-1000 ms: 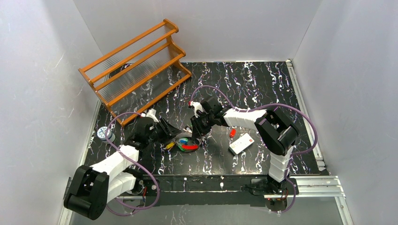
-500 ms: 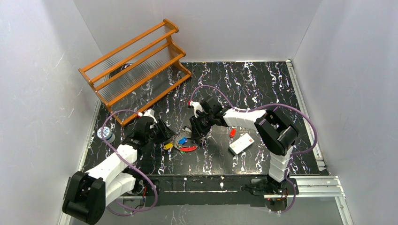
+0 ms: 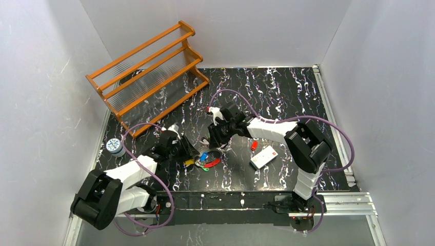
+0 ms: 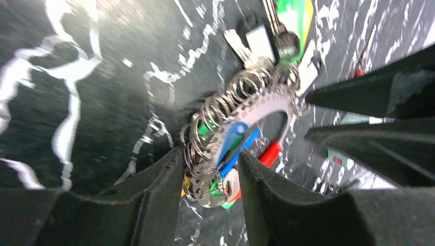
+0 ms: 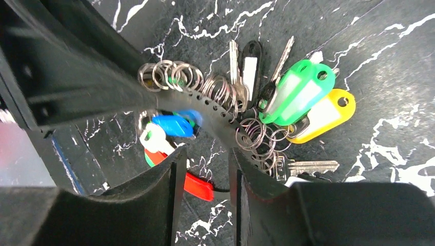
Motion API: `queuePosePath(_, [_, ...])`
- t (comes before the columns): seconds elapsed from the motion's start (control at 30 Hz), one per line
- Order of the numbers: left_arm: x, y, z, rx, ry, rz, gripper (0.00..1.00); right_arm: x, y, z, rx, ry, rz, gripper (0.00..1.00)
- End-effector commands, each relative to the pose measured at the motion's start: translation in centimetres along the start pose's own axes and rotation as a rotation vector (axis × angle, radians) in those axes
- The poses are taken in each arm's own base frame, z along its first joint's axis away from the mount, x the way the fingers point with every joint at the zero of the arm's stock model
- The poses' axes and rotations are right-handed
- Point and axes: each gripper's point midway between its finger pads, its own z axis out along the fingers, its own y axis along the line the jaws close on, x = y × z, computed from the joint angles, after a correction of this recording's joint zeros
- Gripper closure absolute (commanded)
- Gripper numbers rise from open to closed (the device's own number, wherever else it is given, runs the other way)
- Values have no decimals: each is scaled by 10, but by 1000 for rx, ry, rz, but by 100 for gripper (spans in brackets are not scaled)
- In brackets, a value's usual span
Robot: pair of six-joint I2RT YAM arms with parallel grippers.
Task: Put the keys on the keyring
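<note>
- Left gripper (image 4: 210, 155): fingers astride the near arc of the keyring (image 4: 259, 104), small split rings pressed against one finger; true clamp or mere straddle not clear from either view.
- Right gripper (image 5: 206, 151): jaws part open, astride the keyring's perforated band on the side opposite the left gripper.
- Keyring low over the black marbled table (image 3: 277, 92), between the two grippers, near the front edge.
- Keys (image 5: 174, 125) bunched on the ring: blue, white and red heads inside the loop, bare silver blades fanned outward.
- Green tag (image 5: 295, 95) and yellow tag (image 5: 324, 115) overlapped, hung from split rings on the outer side.
- One red key (image 3: 254, 145) loose on the table, apart from the ring, just beside the white card (image 3: 264, 156).
</note>
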Motion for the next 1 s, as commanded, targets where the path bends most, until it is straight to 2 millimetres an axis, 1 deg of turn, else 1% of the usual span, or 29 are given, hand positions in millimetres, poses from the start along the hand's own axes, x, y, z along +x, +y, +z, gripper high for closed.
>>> queuePosePath(0.0, [27,-18,2,59,55,-7,60,-26,8,-20,-11,-91,-28,55])
queuePosePath(0.1, [42,-34,3,104,80,8,60,-30,9,-23,-19,-104,-25,55])
queuePosePath(0.2, [48,-45,2,132,92,56,59,-32,8,-26,-21,-110,-23,55])
queuePosePath(0.3, [39,-44,-2,101,56,107,54,-30,9,-26,-33,-109,-25,54])
queuePosePath(0.4, [20,-37,-10,26,-18,158,45,-26,12,-26,-55,-100,-26,54])
queuePosePath(0.43, [17,-37,-14,17,-28,169,42,-24,13,-25,-62,-95,-24,53])
queuePosePath(0.47, [8,-35,-16,-7,-67,180,40,-23,13,-25,-66,-93,-26,53])
queuePosePath(0.5, [6,-31,-19,-33,-72,187,39,-22,14,-25,-72,-90,-25,53])
queuePosePath(0.6, [0,-27,-23,-67,-90,206,37,-18,17,-23,-95,-79,-21,53])
queuePosePath(0.73, [-3,-23,-25,-91,-85,209,37,-15,21,-18,-120,-60,-19,54])
queuePosePath(0.83, [-5,-21,-24,-87,-75,188,37,-13,26,-13,-117,-45,-36,54])
queuePosePath(0.97, [-9,-18,-24,-55,-55,125,37,-10,38,-4,-93,-23,-103,55])
